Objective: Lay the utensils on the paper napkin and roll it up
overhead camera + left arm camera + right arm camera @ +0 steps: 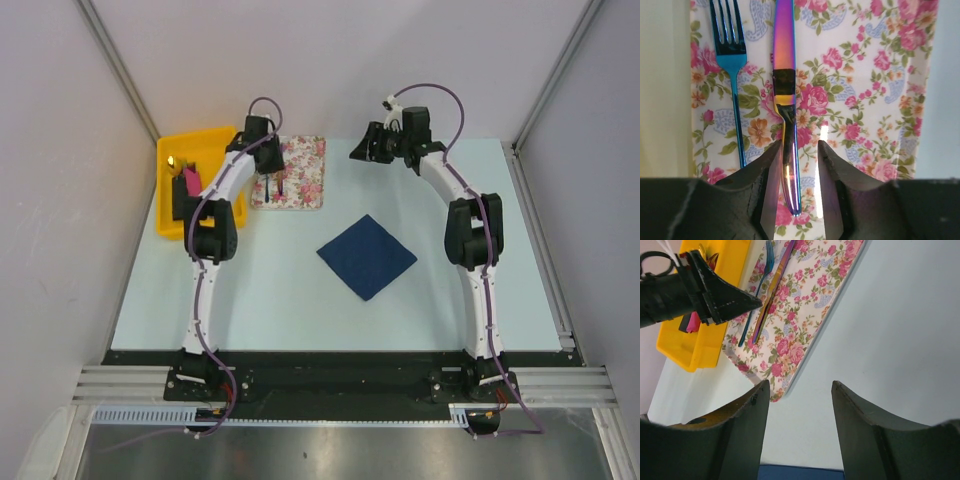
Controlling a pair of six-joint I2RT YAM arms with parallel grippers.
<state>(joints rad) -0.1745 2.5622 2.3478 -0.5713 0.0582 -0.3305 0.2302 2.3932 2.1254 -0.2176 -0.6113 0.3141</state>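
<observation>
Left hand point(800, 148): held apart, knife point(784, 50) handle straddled.
Right hand point(800, 390): held apart above counter point(900, 315).
Napkin point(367, 256): 5 o'clock from mat point(305, 170).

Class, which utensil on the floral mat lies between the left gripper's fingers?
The iridescent purple-gold knife; the blue fork lies beside it, outside the fingers of the left gripper.

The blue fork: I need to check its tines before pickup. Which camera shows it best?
Left wrist: the blue fork lies close-up on the floral mat, with its tines and handle sharp. The right wrist view shows it small and slanted, and the top external view shows only a thin dark sliver.
</observation>
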